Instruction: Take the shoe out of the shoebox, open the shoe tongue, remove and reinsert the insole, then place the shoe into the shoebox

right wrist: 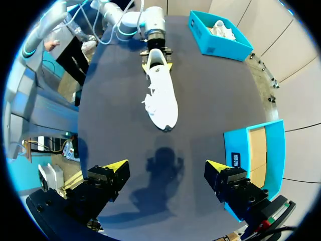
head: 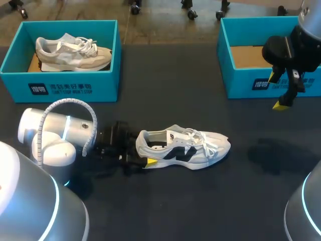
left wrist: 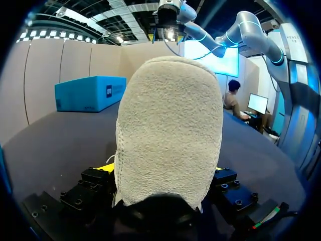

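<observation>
A white shoe (head: pixel 183 146) with black side markings lies on its sole mid-table, toe toward the right. My left gripper (head: pixel 143 149) is at its heel, and one yellow fingertip (head: pixel 150 161) shows on the near side. In the left wrist view the fuzzy heel (left wrist: pixel 168 125) fills the gap between both fingers, which press on it from either side. In the right wrist view the shoe (right wrist: pixel 161 93) lies far ahead. My right gripper (head: pixel 277 90) hangs open and empty high over the table in front of the right teal shoebox (head: pixel 261 83), whose cardboard floor is bare.
A second teal shoebox (head: pixel 65 90) at the back left holds a beige shoe (head: pixel 72 52). The dark tabletop (head: pixel 200 201) stretches in front of the shoe and between the boxes.
</observation>
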You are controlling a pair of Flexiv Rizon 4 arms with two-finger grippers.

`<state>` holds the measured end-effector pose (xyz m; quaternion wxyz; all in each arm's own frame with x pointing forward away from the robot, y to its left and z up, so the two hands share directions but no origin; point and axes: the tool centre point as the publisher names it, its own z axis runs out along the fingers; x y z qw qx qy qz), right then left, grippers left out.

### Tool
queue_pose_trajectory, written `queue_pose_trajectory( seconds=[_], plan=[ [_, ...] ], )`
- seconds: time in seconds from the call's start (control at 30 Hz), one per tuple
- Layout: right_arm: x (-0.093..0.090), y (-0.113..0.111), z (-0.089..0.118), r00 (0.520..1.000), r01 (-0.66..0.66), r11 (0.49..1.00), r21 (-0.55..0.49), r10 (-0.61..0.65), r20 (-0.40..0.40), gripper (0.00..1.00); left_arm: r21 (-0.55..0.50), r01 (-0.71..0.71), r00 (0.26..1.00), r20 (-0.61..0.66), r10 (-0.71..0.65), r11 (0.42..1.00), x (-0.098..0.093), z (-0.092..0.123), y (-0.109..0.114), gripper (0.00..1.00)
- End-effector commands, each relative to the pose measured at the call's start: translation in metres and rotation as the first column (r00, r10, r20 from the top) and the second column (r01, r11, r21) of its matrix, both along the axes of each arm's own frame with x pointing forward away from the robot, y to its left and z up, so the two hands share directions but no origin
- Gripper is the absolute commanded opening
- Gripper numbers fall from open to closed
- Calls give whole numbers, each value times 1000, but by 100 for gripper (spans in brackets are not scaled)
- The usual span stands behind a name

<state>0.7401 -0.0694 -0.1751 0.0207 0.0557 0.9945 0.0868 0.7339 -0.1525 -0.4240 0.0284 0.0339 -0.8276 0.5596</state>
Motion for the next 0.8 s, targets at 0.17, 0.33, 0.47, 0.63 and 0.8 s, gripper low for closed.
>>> queue_pose_trajectory(
  seconds=[0.17, 0.33, 0.47, 0.63, 0.8],
  plan=[
    [10, 2, 10, 988, 152, 988, -3, -151, 44, 100, 2, 2, 1000, -1, -2, 1000, 1, -3, -2, 0],
    [20, 8, 12, 955, 275, 960, 42, -278, 99, 100, 2, 2, 1000, -1, -2, 1000, 1, -3, -2, 0],
    [23, 12, 8, 926, 364, 930, 52, -367, 91, 100, 2, 2, 1000, -1, -2, 1000, 1, -3, -2, 0],
    [22, 18, 1, 897, 435, 900, 11, -434, 81, 100, 2, 2, 1000, -1, -2, 1000, 1, -3, -2, 0],
    [26, 24, -7, 831, 553, 832, 35, -555, 45, 100, 2, 2, 1000, -1, -2, 1000, 1, -3, -2, 0]
  ],
)
